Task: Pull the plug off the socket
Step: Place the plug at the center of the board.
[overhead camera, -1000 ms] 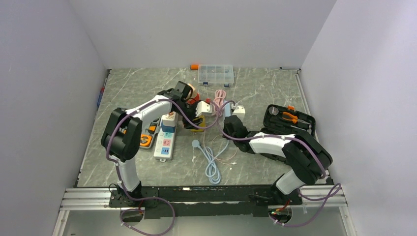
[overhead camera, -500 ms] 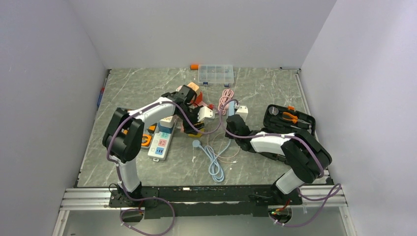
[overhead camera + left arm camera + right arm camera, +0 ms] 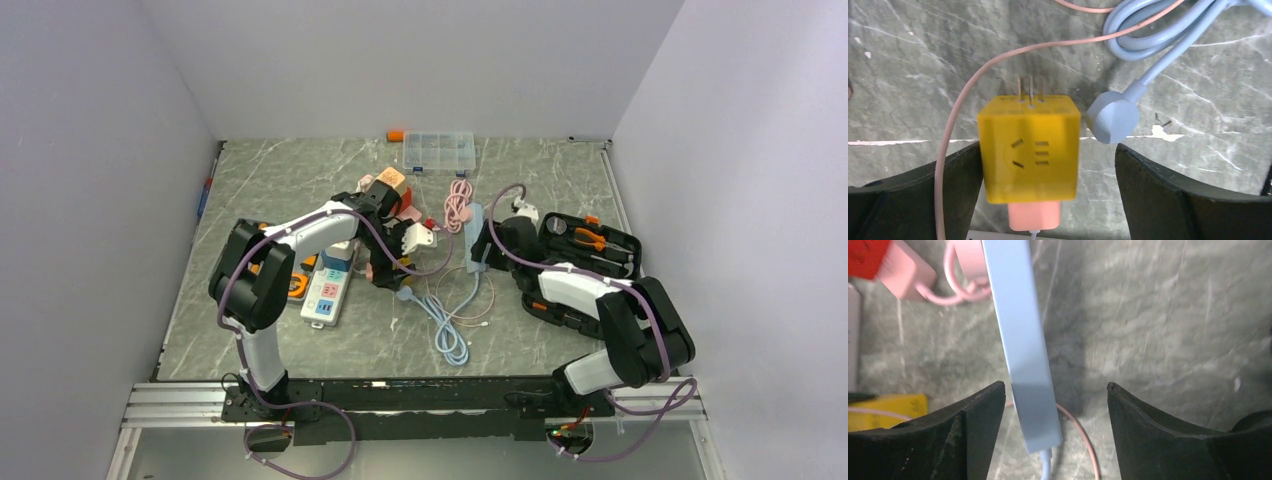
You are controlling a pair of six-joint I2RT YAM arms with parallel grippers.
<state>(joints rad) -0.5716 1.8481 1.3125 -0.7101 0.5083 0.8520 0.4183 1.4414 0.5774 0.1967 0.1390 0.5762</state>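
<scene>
Plug [image 3: 1029, 150], yellow, prongs bare, inside released left end effector [image 3: 1047, 155]; right end effector [image 3: 1055, 390] released.

No wording, brand or number is reading legibly in any view. The yellow cube plug [image 3: 1029, 148] is showing a faint line of raised marking along its pronged edge, too blurred to make out. The socket [image 3: 331, 290] is showing pastel outlet faces, any print there being too small to read.
</scene>
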